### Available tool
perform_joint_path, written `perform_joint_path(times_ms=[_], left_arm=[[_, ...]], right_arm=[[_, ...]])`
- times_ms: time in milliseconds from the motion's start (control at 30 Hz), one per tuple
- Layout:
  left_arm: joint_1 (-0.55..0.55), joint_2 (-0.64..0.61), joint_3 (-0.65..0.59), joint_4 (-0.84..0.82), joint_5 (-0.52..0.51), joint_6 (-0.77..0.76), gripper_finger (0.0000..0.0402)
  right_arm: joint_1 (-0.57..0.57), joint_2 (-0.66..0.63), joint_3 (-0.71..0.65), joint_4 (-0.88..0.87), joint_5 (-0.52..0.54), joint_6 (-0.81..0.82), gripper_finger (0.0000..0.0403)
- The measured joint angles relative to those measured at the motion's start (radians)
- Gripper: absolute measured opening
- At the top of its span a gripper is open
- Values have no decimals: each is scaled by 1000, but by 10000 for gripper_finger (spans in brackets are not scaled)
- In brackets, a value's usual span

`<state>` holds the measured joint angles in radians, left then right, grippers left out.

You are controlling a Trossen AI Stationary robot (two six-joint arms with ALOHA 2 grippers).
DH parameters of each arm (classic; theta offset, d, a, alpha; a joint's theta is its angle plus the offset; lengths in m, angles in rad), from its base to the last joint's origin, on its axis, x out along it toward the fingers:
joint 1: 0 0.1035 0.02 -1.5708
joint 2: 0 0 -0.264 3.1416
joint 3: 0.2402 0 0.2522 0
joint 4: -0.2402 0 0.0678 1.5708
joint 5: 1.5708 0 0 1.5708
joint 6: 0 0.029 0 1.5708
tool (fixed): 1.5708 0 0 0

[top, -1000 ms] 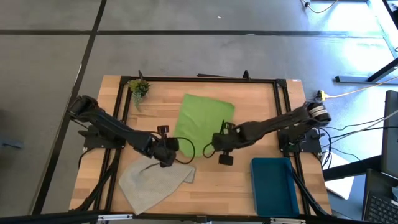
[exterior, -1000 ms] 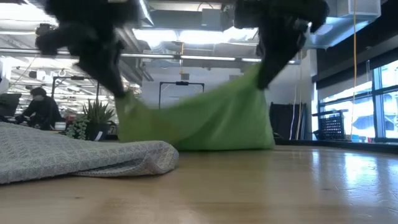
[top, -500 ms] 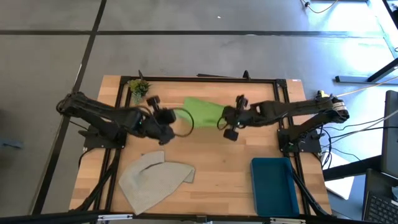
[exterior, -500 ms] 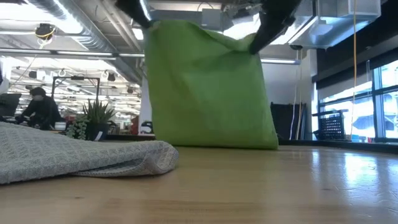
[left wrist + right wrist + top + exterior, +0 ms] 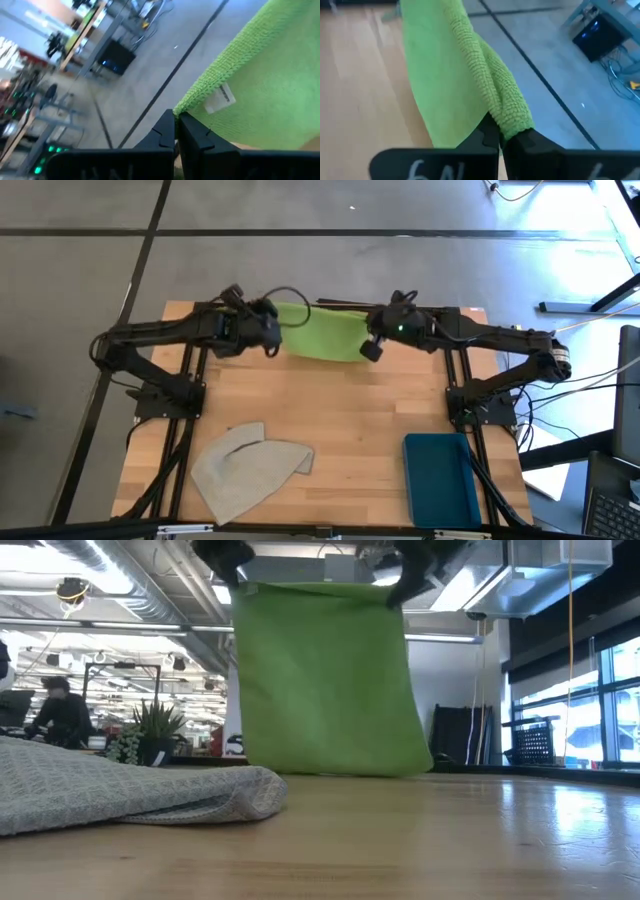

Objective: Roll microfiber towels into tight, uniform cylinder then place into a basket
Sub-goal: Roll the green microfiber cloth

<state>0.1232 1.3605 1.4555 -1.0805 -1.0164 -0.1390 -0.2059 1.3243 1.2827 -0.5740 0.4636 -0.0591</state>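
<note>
High view: both arms reached to the far edge of the wooden table (image 5: 350,420), holding the lime green towel (image 5: 320,332) stretched between them. The left gripper (image 5: 268,328) pinched one upper corner of the cloth and the right gripper (image 5: 371,340) pinched the other, each set of fingers closed tight on the fabric.

In the low view the green towel (image 5: 325,680) hung as a flat sheet, its top edge taut between the two grippers and its lower edge at or just above the tabletop; contact could not be made out. The left wrist view showed the left gripper (image 5: 176,120) clamped on a towel corner beside a small white label (image 5: 220,97), and the right wrist view showed the right gripper (image 5: 500,137) closed on a bunched fold of the same cloth.

The grey-beige towel (image 5: 250,470) lay crumpled and unrolled near the front left of the table. The teal basket (image 5: 441,478) sat at the front right, well apart from both towels. A small plant sprig (image 5: 145,735) stood at the far left corner. A person (image 5: 55,712) sat in the room beyond.
</note>
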Motion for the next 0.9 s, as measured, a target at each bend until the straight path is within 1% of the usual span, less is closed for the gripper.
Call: perform_joint_path(times_ms=[133, 333, 433, 533, 600, 700, 900], left_arm=[[68, 0, 0, 87, 6, 109, 0], [127, 0, 0, 326, 8, 342, 0], [133, 0, 0, 419, 14, 416, 0], [116, -4, 0, 441, 16, 455, 0], [94, -7, 0, 419, 17, 441, 0], [50, -7, 0, 335, 42, 343, 0], [-40, -1, -22, 113, 210, 40, 0]], right_arm=[[-54, 0, 0, 109, -20, -109, 6], [-114, 0, 0, 244, -23, -210, 6], [-126, -5, 1, 255, -71, -212, 6], [-125, -20, 1, 240, -136, -209, 6], [-114, -30, 1, 205, -176, -179, 6], [-97, -39, 2, 118, -243, -108, 6], [-55, -22, 1, -114, -366, 34, 6]])
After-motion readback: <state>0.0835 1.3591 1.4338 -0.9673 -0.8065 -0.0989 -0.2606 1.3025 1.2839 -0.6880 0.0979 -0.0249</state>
